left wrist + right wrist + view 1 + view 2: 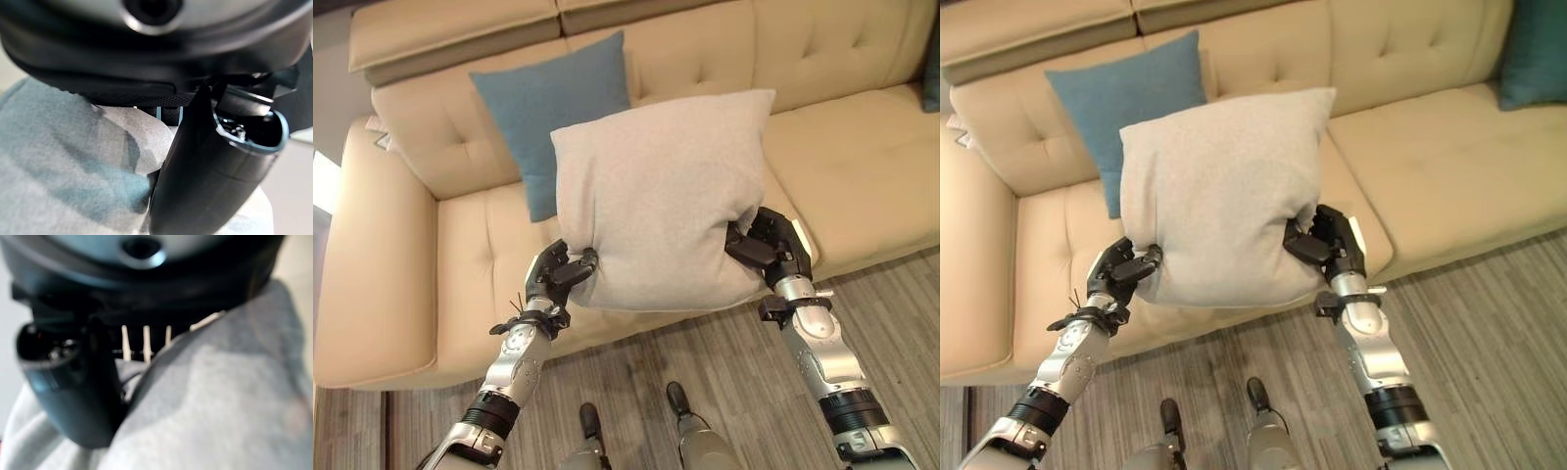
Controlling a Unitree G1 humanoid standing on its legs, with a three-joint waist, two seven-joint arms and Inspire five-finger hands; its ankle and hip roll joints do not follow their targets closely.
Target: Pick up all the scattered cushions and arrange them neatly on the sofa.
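We see the left hand (555, 276) pinching the lower left corner of a grey cushion (661, 196), its thumb (205, 186) pressed into the fabric in the left wrist view. The grey cushion hangs upright between both hands, lifted in front of the sofa (431, 255) and above its seat edge. Behind it, a blue cushion (548, 98) leans against the sofa's back, its lower part hidden by the grey one. On the other side, we find the right hand (766, 247) gripping the grey cushion's lower right corner, thumb (73, 391) closed over the cloth in the right wrist view; the fingers behind seem curled into the fabric too, though the close view leaves that partly unclear. At the far right of the sofa, a teal cushion (1536, 49) rests against the backrest, well apart from the others. Grey wood-look floor (891, 304) runs below the sofa's front.
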